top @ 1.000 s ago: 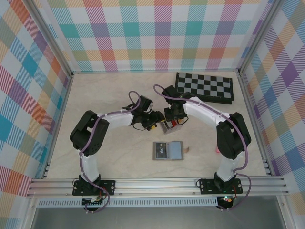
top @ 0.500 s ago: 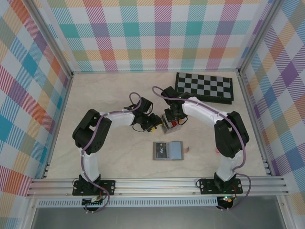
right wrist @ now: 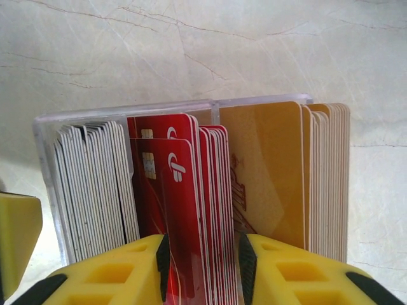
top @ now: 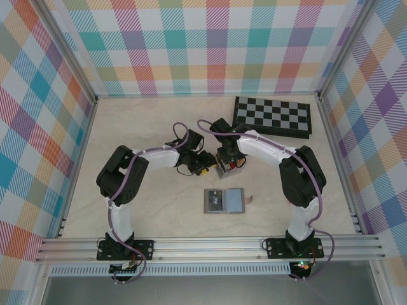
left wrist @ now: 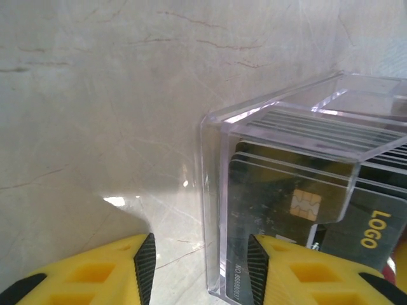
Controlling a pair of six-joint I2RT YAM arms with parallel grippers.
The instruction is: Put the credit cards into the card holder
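Observation:
A clear rack (right wrist: 44, 146) stands mid-table and holds the credit cards upright: white ones (right wrist: 95, 184), red ones (right wrist: 184, 190) and yellow ones (right wrist: 267, 171). A black card (left wrist: 280, 197) with a chip stands at its end. My right gripper (right wrist: 205, 267) reaches down over the rack, its pads parted around the red stack. My left gripper (left wrist: 201, 270) straddles the rack's corner wall (left wrist: 213, 190), open, its left pad clear of the wall. The grey card holder (top: 224, 200) lies flat nearer the arm bases, apart from both grippers (top: 202, 163) (top: 227, 162).
A folded chessboard (top: 273, 115) lies at the back right. A small pink scrap (top: 250, 199) sits beside the holder's right edge and another pink bit (top: 290, 201) by the right arm. Aluminium rails and checked walls bound the table.
The right arm has swung slightly left over the rack and its jaws have drawn in a little. The left gripper has edged closer to the rack.

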